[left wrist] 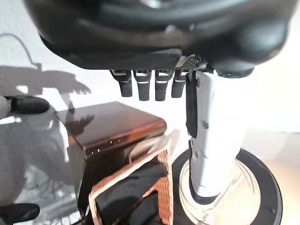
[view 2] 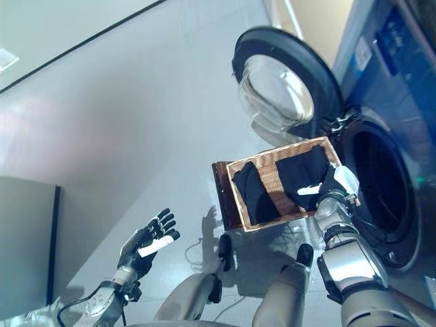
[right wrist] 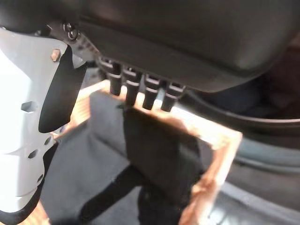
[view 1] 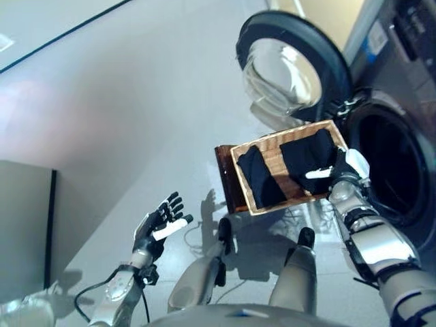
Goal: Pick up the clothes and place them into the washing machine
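Right robot hand (view 1: pixel 346 170) over basket's near edge (view 1: pixel 289 202), fingers straight, maybe touching dark clothes (view 1: pixel 310 159) inside. Left robot hand (view 1: pixel 161 223) released over bare floor. Washing machine (view 1: pixel 392 170) door (view 1: pixel 289 71) open beside.

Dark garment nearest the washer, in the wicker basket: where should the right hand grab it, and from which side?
Grip the dark garment on its bunched upper surface, coming from above. It lies flat in the open-topped wicker basket, whose walls block a sideways approach. The right hand already hangs over the basket's washer-side edge, fingers open, so a short drop and a pinch should probably gather a fold.
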